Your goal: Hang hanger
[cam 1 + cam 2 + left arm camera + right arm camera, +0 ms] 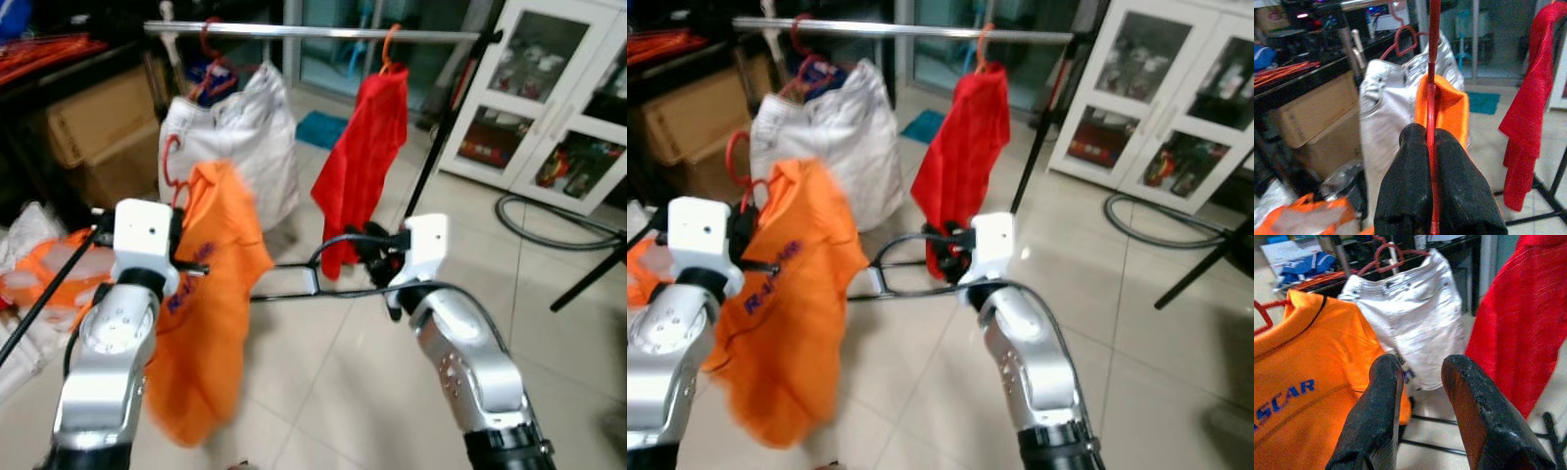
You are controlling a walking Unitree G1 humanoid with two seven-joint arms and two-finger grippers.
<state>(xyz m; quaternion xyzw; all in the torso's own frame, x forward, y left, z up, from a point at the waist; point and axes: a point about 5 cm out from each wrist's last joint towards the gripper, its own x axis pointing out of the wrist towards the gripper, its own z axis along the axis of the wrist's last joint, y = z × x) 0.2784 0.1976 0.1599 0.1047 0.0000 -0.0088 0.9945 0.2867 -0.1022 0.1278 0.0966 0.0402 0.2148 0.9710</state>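
My left gripper (pixel 1432 161) is shut on the red wire of a hanger (pixel 1432 73) that carries an orange shirt (pixel 211 294) with blue lettering. The shirt hangs in front of me at the left, below the silver rail (pixel 323 32). On that rail hang a white garment (pixel 235 137) on a red hanger and a red garment (pixel 367 157) on an orange hanger. My right gripper (pixel 1422 377) is open and holds nothing; it is raised at mid-height to the right of the orange shirt, in front of the red garment.
The rack's black base bars (pixel 294 289) run across the tiled floor. A cardboard box (pixel 98 127) and a dark table stand at the left. A white glass-door cabinet (pixel 558 98) and a grey hose (pixel 549 230) are at the right.
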